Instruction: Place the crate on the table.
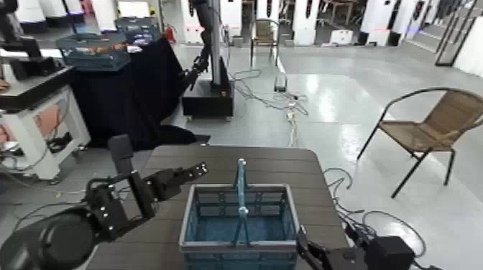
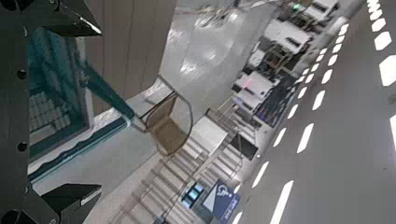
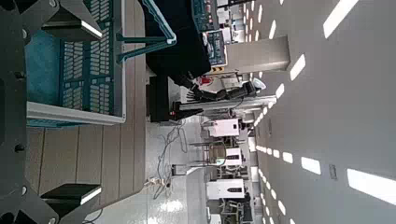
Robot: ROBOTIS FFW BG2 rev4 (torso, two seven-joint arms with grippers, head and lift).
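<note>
Head view gave you the blue rectangular plastic crate (image 1: 239,224) with slotted lattice sides sitting on the dark brown plank-slatted surface (image 1: 287,166), at its near edge, with the light-blue upright handle bar (image 1: 241,194) rising from the crate's middle. Your left claw (image 1: 194,171) hung over the surface just beside the crate's far left corner, apart from it, its fingers spread and grasping nothing. Your right claw (image 1: 305,248) sat low at the crate's near right corner; from the head view you could not tell whether it touched the wall.

Left wrist view showed you both dark fingertips (image 2: 67,199) well separated, with the crate's teal lattice wall (image 2: 47,84) between them and farther off.

Right wrist view showed you the right claw (image 3: 65,112) released as well, its fingers (image 3: 70,198) wide apart, the crate's pale rim (image 3: 75,114) and slotted side lying between them without contact that you could confirm.

Beyond the surface, a black-cloth-draped table (image 1: 126,86) carried a dark teal mesh crate (image 1: 93,50), and a brown wicker chair with a black metal frame (image 1: 431,129) stood on the floor to your right.
</note>
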